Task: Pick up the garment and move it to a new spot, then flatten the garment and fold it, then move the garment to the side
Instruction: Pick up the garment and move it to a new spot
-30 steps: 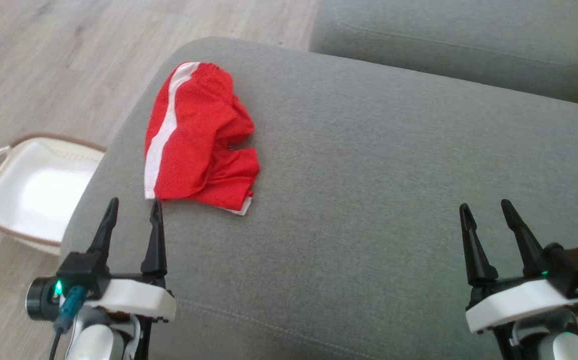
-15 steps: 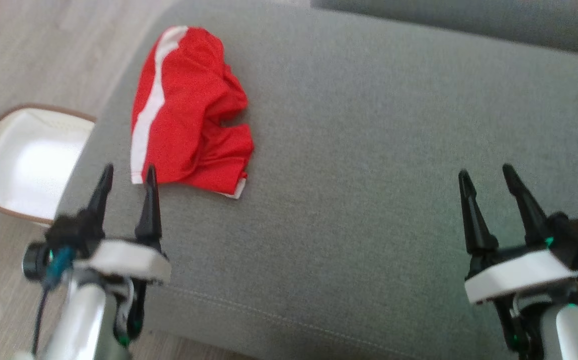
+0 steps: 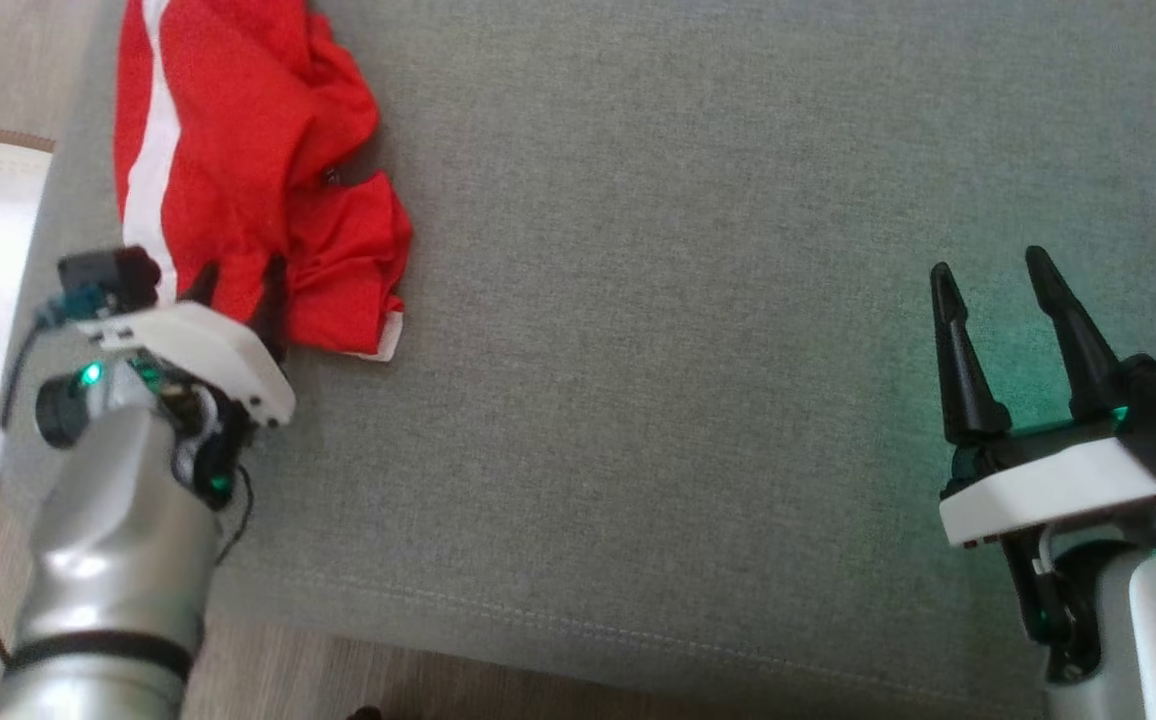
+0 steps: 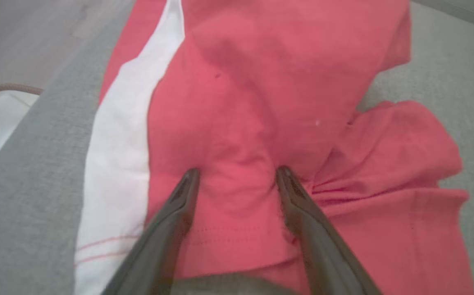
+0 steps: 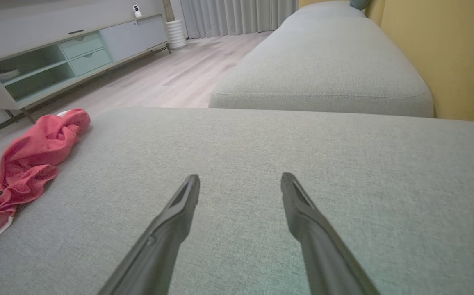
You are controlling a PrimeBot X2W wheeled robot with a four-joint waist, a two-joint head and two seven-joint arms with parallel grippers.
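- Our left claw (image 4: 237, 171) is wide open, tips on the red garment (image 4: 261, 82), holding nothing.
- The garment lies crumpled at the left edge of the sofa (image 3: 688, 300).
- We should pinch a thick fold (not one thin layer).
- Our right claw (image 3: 988, 262) hangs open, empty.

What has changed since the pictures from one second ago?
The left gripper moved forward; its open fingers now straddle a fold of the red garment at its near edge, with nothing gripped yet. The head camera tilted down. The garment stays crumpled on the grey sofa cushion; the right gripper stays open above the cushion.
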